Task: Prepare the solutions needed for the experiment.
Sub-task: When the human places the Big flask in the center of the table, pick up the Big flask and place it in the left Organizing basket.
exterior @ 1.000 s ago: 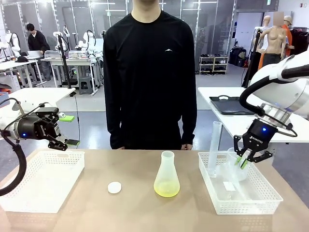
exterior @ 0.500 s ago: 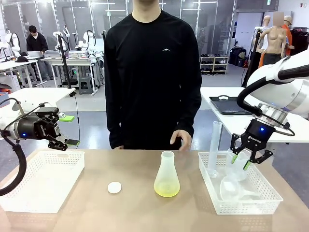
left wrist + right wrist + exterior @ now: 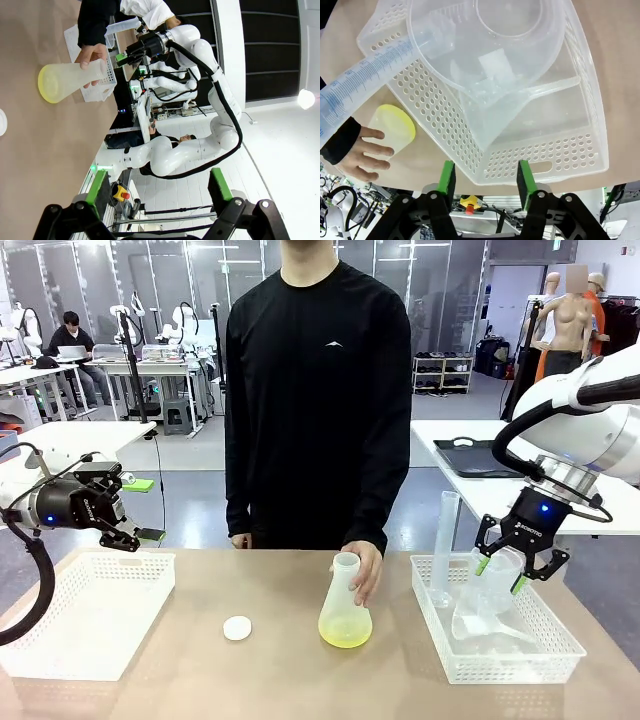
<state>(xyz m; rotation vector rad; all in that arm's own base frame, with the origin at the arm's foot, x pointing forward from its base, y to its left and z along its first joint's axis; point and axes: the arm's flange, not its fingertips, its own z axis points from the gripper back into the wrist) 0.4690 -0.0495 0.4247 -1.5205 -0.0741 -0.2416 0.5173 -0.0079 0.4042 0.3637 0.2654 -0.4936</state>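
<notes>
While the solutions [image 3: 345, 632] sit in the upright flask [image 3: 346, 592] midway between the table [image 3: 250, 680]'s side edges, person's hand [image 3: 364, 570] on its neck, the right gripper [image 3: 515, 573] is way nearer than the left gripper [image 3: 124, 538], both spread wide and empty.

left pincer [image 3: 159, 173] fingers apart, right pincer [image 3: 500, 575] likewise
</notes>
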